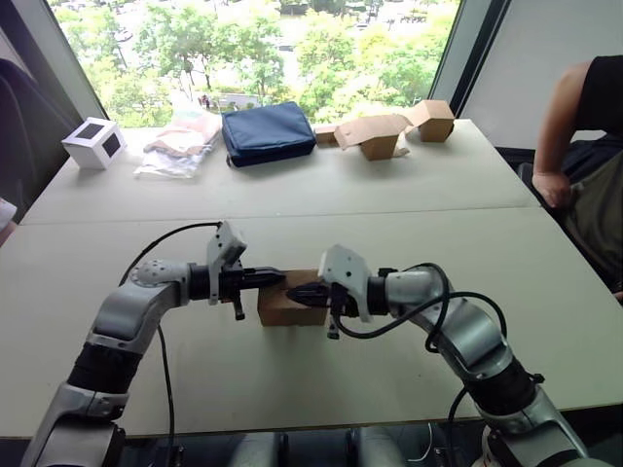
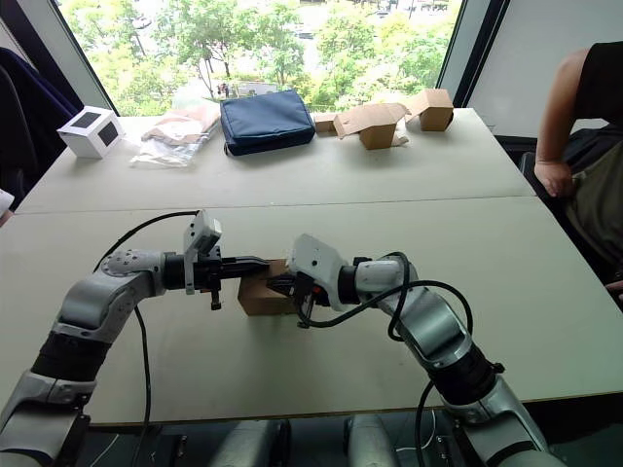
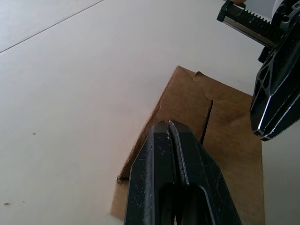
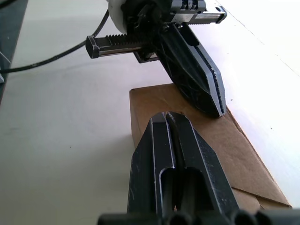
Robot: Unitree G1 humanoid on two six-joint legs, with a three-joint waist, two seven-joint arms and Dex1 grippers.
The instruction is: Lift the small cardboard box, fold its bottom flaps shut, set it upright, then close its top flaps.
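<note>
I've got the small cardboard box (image 1: 280, 305) sitting upright on the near table (image 1: 321, 394), centre front, between both arms. Top flaps (image 3: 220, 126) folded down flat, seam showing btwn them. L gripper (image 1: 275, 277) clenched, nothing in it, tips over the box's left top edge. R gripper (image 1: 298, 292) also clenched w/ nothing held, tips over the right top. The two tips sit just apart above the lid.
</note>
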